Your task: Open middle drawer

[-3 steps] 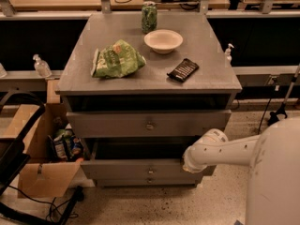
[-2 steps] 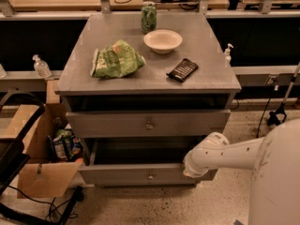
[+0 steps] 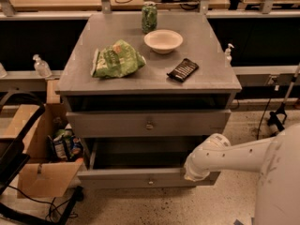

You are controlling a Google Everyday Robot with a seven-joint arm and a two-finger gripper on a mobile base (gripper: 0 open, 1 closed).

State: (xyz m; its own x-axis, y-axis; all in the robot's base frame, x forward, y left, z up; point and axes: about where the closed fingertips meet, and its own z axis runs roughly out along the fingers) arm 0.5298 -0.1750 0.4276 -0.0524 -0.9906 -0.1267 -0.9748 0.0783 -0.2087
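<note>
Gripper (image 3: 191, 172) sits at right end of middle drawer (image 3: 117, 124), front spanning left-right.

Grey all over the cabinet top (image 3: 117, 36), a flat matte grey. On it, a bright green crinkled bag (image 3: 116, 60) with white print, a green can (image 3: 149, 17), a cream bowl (image 3: 163, 40) and a black packet (image 3: 183, 70) with pale stripes. Below, the upper drawer (image 3: 108, 123) shows the same grey with a dull metal knob (image 3: 149, 124). The middle drawer (image 3: 117, 177) is grey too, shadow-dark inside. The gripper (image 3: 193, 171) is off-white, sitting at the right end of that drawer's front, on a white arm (image 3: 239, 153). There's a tan cardboard box (image 3: 44, 177) on the left, and the beige floor (image 3: 140, 205) is speckled dark.
</note>
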